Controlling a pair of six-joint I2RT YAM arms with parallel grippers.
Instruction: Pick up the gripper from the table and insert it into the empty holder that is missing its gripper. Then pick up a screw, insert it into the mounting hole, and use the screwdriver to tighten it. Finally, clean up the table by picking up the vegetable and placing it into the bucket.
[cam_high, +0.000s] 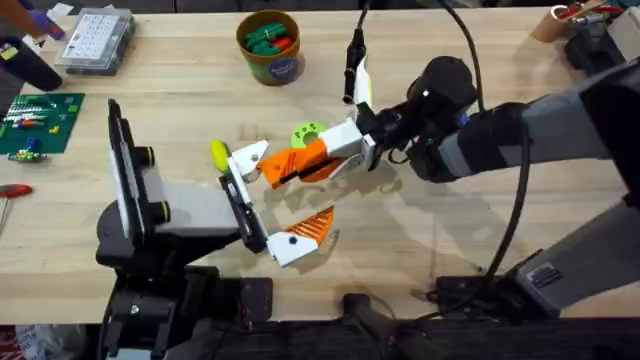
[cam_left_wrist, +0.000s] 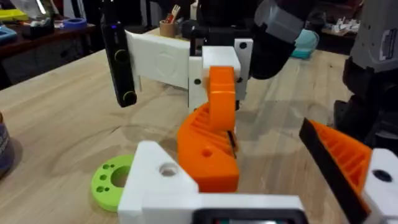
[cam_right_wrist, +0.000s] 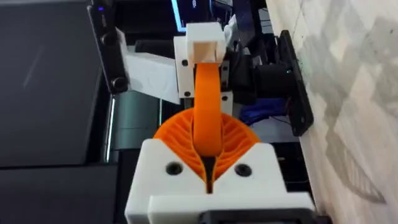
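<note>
The gripper, a small white plastic block with a ribbed orange wedge tip, sits at the far end of the holder, a narrow black mounting bar fronting a bulky grey-and-black body with yellow-green knobs, low on the left of the wooden worktop. The right claw reaches in across the middle and is clamped on the orange wedge, its ribbed pads pressed to both sides. Whether the white block is fully seated on the bar cannot be told.

The left claw is spread apart. Its white finger with the ribbed orange tip stands at the bar's near end, well away from the gripper.

A flat lime-green disc with holes lies just behind the right claw. The bucket, a small round paper tub with a yellow-brown rim, stands further back, well apart, with green and red vegetables inside; its pale label is too small to read. A clear plastic parts box, a green circuit board and a red-handled screwdriver lie along the left edge.
</note>
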